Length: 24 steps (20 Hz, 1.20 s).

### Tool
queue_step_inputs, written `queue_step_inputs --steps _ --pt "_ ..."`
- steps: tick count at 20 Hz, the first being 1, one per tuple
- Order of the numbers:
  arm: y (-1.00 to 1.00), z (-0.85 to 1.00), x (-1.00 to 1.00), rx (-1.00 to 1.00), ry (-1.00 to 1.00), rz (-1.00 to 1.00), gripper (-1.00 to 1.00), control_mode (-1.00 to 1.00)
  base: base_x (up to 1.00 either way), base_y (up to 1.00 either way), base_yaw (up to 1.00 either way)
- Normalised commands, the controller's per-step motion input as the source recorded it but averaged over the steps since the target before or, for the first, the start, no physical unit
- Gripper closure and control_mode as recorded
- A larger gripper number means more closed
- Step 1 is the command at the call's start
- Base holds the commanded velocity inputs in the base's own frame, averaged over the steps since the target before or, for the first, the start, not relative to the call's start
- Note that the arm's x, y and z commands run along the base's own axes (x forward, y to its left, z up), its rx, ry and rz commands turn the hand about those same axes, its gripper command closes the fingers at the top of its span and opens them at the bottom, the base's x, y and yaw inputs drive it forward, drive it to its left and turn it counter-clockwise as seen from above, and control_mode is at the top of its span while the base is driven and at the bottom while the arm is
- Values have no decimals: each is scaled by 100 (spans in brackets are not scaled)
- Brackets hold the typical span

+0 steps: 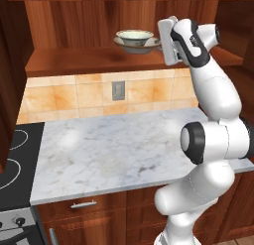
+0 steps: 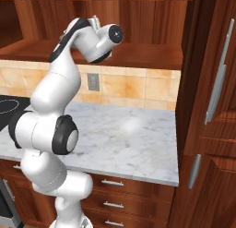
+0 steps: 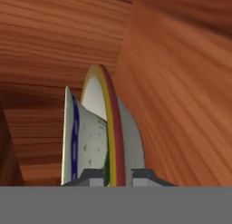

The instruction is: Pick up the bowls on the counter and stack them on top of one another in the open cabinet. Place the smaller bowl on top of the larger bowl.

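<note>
The two bowls sit stacked in the open cabinet [image 1: 74, 60], above its shelf board. The smaller bowl [image 1: 135, 36] [image 3: 72, 137], cream with a thin dark rim, nests in the larger bowl [image 1: 136, 47] [image 3: 131, 137]. My gripper [image 1: 159, 42] [image 3: 118, 174] reaches in from the right at rim height. In the hand view the picture is rolled on its side, and the larger bowl's yellow-red rim runs down between my two fingertips, which are shut on it. The stack is held clear of the shelf. The marble counter [image 1: 109, 150] [image 2: 129, 139] lies below.
A black stovetop [image 1: 15, 154] borders the counter on the left. A tiled backsplash with a wall socket [image 1: 118, 90] runs under the cabinet. A tall wooden cabinet with long handles [image 2: 216, 93] stands at the right. Drawers [image 1: 84, 205] sit under the counter.
</note>
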Motion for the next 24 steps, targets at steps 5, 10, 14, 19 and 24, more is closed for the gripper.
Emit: queue_step_inputs --steps 5,10,14,19,24 --pt "9 -10 0 -2 0 0 100 -100 0 0 0" --pt "8 -8 0 -2 0 0 -100 -100 0 0 0" --pt "3 0 0 0 0 0 -100 -100 0 0 0" --pt "0 0 0 0 -3 0 -100 -100 0 0 0" --pt "0 3 -4 0 -5 0 -100 -100 0 0 0"
